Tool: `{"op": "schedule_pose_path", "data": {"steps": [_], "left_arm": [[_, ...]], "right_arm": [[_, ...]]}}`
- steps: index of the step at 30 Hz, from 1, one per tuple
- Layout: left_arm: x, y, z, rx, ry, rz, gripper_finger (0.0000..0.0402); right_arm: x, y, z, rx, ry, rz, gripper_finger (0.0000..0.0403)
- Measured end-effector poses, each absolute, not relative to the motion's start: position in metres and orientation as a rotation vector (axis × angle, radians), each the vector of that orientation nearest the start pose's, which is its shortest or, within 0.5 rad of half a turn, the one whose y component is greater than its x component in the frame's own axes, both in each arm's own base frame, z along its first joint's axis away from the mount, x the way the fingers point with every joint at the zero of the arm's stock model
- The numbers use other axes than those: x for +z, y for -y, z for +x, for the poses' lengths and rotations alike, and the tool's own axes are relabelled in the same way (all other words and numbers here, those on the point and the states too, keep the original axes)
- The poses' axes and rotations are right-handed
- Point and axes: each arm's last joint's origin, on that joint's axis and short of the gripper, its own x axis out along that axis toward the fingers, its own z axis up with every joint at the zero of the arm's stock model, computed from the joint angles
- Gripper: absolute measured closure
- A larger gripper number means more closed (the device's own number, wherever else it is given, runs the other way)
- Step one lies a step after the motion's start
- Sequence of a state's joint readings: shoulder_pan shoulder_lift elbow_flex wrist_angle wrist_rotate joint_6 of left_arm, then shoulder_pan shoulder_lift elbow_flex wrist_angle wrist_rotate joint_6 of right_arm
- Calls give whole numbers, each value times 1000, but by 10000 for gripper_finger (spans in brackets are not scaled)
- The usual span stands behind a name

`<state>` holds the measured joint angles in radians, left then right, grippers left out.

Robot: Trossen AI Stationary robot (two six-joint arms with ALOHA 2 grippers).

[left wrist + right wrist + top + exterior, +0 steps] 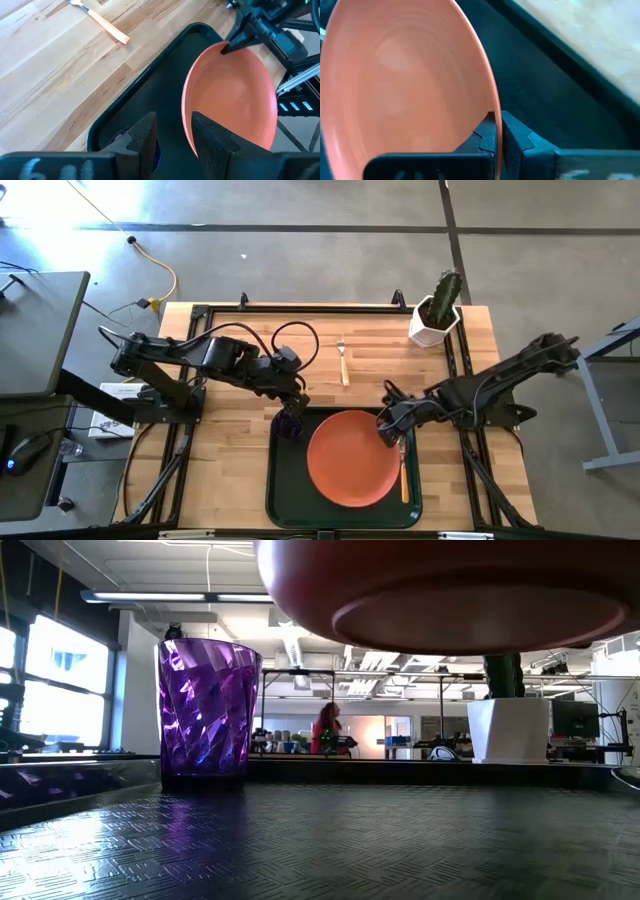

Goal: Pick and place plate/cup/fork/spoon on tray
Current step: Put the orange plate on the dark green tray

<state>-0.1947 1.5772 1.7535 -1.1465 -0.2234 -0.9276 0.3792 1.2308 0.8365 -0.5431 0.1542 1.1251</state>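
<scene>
Strong daylight washes the floor at the far left of the high view into a pale glare, while the worktop (230,460) is evenly lit with only soft shadows under the arms. In the low view bright windows and ceiling strip lights backlight the cup (207,712) — its facets glint violet and a faint sheen lies on the ribbed tray (380,840) floor. The plate (450,590) overhead is close and soft. In both wrist views each pincer's own fingers (212,140) are sharp — the right view's worktop beyond its pincer (498,137) is smeared and overexposed.
</scene>
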Motion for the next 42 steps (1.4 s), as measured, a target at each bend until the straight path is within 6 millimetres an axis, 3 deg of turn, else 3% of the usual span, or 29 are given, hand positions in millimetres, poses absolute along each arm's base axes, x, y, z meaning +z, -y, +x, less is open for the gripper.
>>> {"op": "schedule_pose_path", "data": {"steps": [19,34,42], "left_arm": [[390,53,302,458,-853,-656,287],[390,53,302,458,-853,-656,287],[390,53,302,454,-854,-649,287]], "right_arm": [[171,-109,251,-300,-937,796,403],[148,-111,259,-380,-993,859,403],[147,-107,261,-377,-1008,879,403]]}}
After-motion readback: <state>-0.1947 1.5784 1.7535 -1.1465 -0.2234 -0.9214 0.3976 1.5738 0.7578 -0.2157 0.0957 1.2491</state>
